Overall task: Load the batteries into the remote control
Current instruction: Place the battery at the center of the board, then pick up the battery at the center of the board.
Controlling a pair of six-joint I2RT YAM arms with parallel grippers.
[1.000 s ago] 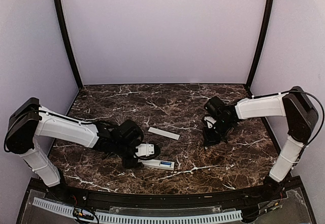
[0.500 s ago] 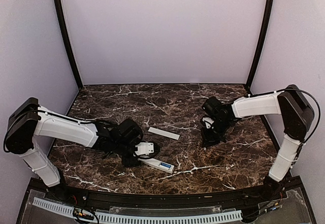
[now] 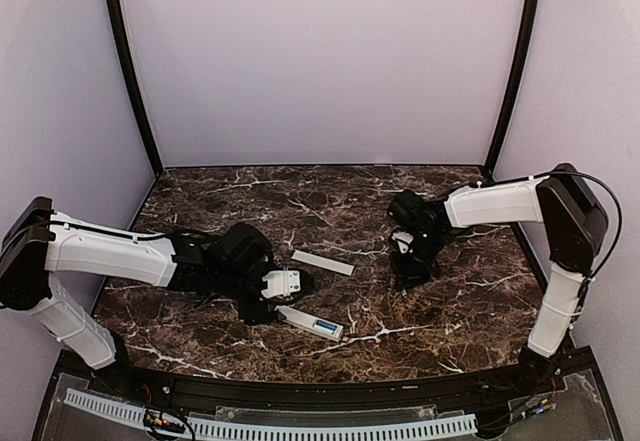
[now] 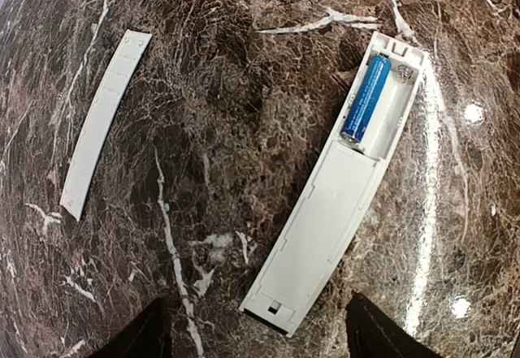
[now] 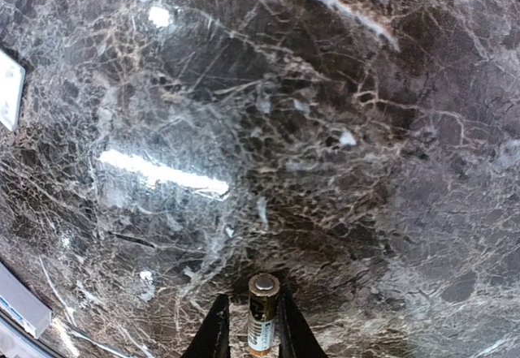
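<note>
The white remote control [image 4: 337,204] lies back up on the marble, also in the top view [image 3: 310,322]. One blue battery [image 4: 366,98] sits in its open recess at the far end; the slot beside it is empty. My left gripper [image 4: 260,343] is open above the remote's near end, its fingers wide on either side and not touching it; in the top view it [image 3: 290,284] is just left of the remote. My right gripper [image 5: 253,335] is slightly open around a second battery [image 5: 262,317] on the marble at mid-right [image 3: 408,275].
The thin flat white cover strip [image 3: 323,262] lies on the marble between the two arms, behind the remote; it also shows in the left wrist view [image 4: 104,122]. Purple walls and black posts close in the table on three sides.
My left gripper has let go of the remote's left end and drawn back a little. The remote has turned from level to slanted. My right gripper has shifted slightly left and opened a little around the second battery.
</note>
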